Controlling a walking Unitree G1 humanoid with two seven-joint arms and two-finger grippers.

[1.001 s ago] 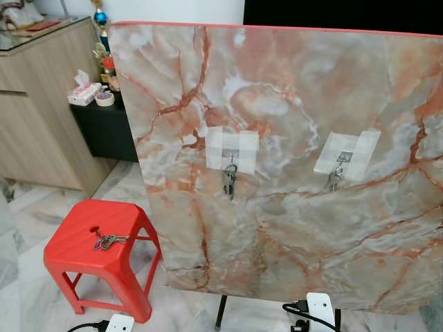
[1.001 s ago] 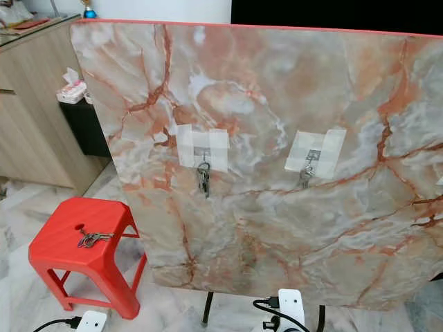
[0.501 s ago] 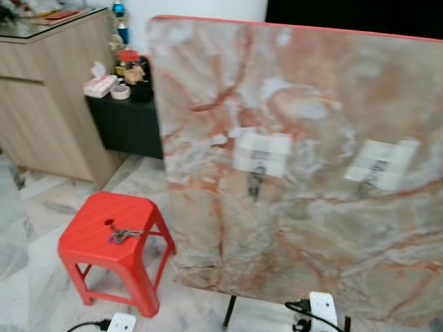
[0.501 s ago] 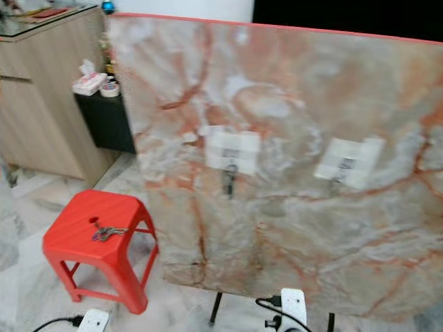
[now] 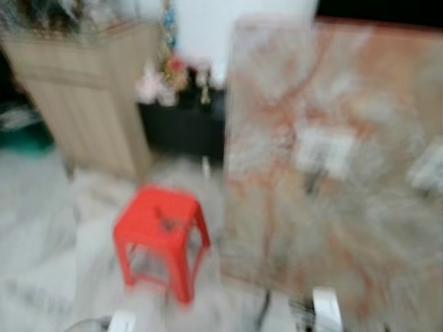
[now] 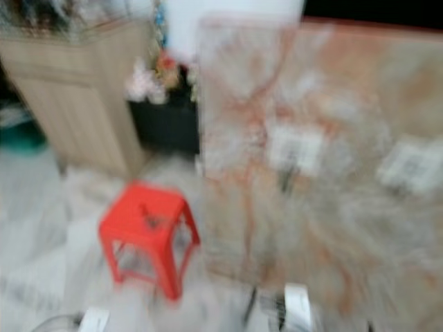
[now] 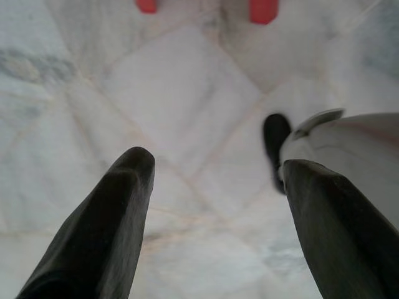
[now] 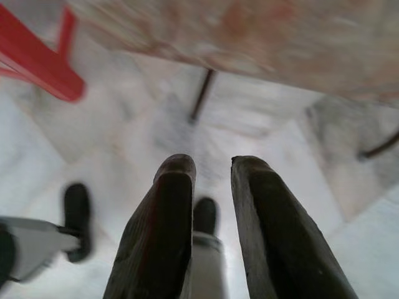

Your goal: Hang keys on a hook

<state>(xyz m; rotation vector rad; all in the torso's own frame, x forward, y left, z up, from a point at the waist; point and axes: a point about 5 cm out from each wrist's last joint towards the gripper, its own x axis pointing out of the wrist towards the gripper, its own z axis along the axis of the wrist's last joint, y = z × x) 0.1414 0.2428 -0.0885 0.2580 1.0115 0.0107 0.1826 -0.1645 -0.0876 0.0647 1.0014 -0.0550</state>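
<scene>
Both eye views are heavily blurred. A red plastic stool (image 5: 156,228) stands on the marble floor with a small dark bunch of keys (image 5: 166,220) on its seat. To its right stands the upright marble-patterned board (image 5: 346,207), bearing two white taped patches (image 5: 324,153) (image 5: 429,166); a dark smear of hanging keys (image 5: 311,181) shows under the nearer patch. My left gripper (image 7: 218,163) hangs open over the floor tiles, holding nothing. My right gripper (image 8: 212,163) points at the floor near the board's foot, its fingers close together and empty.
A wooden cabinet (image 5: 90,97) and a low black shelf (image 5: 180,128) with small items stand behind the stool. White parts of my own arms show near the front. The board's thin dark leg (image 8: 201,96) stands on the tiles.
The whole picture has slid right and become very blurred: the camera has swung left. Stool, keys and board keep their places relative to each other.
</scene>
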